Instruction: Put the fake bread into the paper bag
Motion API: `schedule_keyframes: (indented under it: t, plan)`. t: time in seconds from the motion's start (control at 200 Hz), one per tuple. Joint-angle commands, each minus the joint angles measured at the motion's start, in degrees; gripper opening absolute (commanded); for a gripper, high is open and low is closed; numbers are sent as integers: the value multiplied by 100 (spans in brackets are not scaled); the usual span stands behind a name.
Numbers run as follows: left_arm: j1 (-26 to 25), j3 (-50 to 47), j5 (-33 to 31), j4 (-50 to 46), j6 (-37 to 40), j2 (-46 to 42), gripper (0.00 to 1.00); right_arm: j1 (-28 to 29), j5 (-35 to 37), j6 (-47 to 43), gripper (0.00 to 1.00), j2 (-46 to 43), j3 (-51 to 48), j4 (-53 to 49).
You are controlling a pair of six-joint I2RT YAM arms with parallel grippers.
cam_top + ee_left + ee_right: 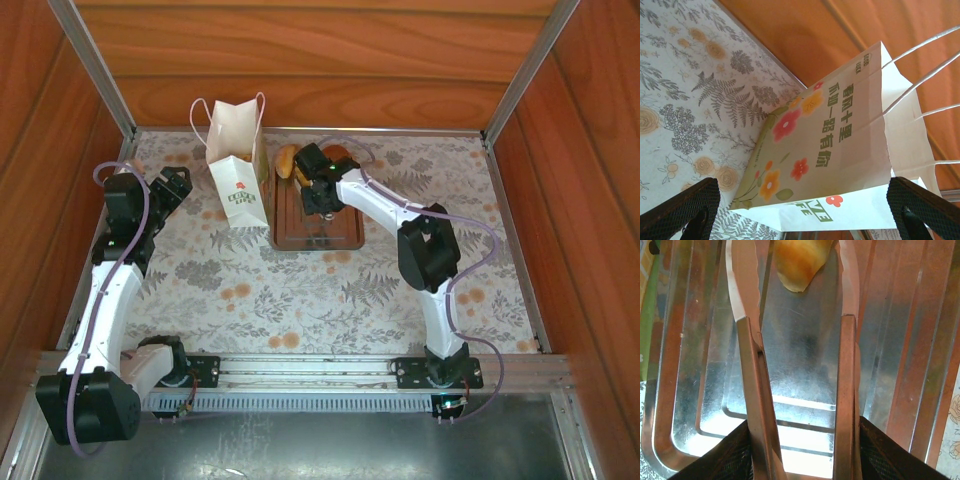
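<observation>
**Right wrist: tongs straddle a bread piece on the tray**

Right wrist view: right gripper [800, 445] is clamped on the metal tongs [747, 355], one tong arm against each finger. The blades stand spread. A golden-yellow fake bread piece [800, 262] lies on the tray [900, 340] between the blade tips, straight ahead of the gripper. Can't tell if either blade touches it; the frame edge cuts off its far end.

Top external: right gripper [315, 185] sits over the far half of the tray [320, 238]. A tan bun [286, 160] is just left of it and a brown bun [340, 153] just behind it, both at the tray's far edge. Standing upright just beside the tray's left edge is the paper bag [238, 170], mouth up.

The left gripper [172, 188] is left of the bag, near it. Left wrist view: left gripper [802, 200] has its jaws wide apart. The bag's flowered side [830, 145] faces it, and the fingers [685, 212] are clear of the paper.
</observation>
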Motion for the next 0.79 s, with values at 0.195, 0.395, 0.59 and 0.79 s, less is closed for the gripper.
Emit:
schedule_keyframes:
  t: [0.195,0.395,0.59,0.79]
  plan:
    - [43,-83,59,47,18,-103,92,90,396,60,52,270,348,-63]
    - [61,-86,66,47,27,-96,92,126,414,36,52,434,357,-155]
    - [63,-65,66,42,16,-70,92,143,284,42,51,385,222,-136]
    - [64,-95,65,25,1,-87,92,147,319,33,52,362,145,-140]
